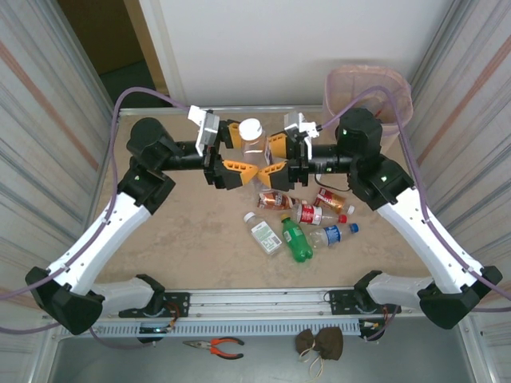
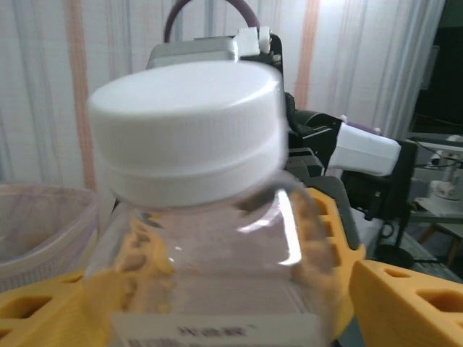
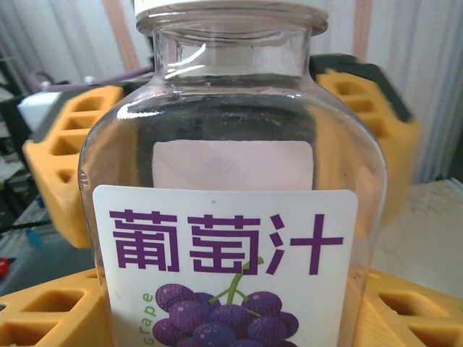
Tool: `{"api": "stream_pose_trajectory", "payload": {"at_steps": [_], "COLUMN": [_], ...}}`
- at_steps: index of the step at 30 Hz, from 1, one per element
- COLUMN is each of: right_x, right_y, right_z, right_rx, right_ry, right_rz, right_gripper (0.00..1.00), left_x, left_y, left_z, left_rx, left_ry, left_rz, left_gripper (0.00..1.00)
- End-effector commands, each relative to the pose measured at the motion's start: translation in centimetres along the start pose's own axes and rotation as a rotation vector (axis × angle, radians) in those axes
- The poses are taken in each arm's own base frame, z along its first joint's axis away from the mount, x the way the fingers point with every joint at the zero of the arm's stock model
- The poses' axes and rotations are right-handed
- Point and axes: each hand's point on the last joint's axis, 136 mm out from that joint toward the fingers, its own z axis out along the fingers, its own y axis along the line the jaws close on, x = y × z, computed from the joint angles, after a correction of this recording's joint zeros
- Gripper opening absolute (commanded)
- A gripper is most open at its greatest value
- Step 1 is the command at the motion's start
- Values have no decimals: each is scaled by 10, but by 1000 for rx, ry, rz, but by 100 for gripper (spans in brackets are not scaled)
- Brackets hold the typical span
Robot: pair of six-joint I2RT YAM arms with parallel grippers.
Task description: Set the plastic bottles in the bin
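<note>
Both left claw [image 1: 239, 152] and right claw [image 1: 273, 158] straddle one bottle [image 1: 251, 129]; the right grips

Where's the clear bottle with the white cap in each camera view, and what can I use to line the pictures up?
Top external: the bottle is upright, above the far middle of the table.
Left wrist: the bottle is at the centre, very close, white cap at the top.
Right wrist: the bottle is at the centre, its grape label facing the camera.
Shared landmark: the yellow fingers flanking the bottle.
</note>
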Motion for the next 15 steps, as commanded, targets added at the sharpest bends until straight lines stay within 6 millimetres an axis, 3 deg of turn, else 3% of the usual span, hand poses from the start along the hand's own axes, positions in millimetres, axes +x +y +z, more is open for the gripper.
{"api": "stream_pose_trajectory", "payload": {"at_steps": [1,6,15], "right_x": [-15,-17,-10], "right_y": [-16,-61,-185], "right_z": [-21,-56,-147], "right_rx": [105,277,748], "right_ry": [-21,-31,-63], "right_rz": [-1,77,322], "right_gripper": [54,53,50], "left_x": [-17,-14,-2], "left_y": [7,28,35], "left_z": [-18,-44,-48], "left_rx": [-155,-329,-345], "left_ry": [-45,-79,-67], "left_rz": [76,67,37], "left_gripper": [88,93,93]}}
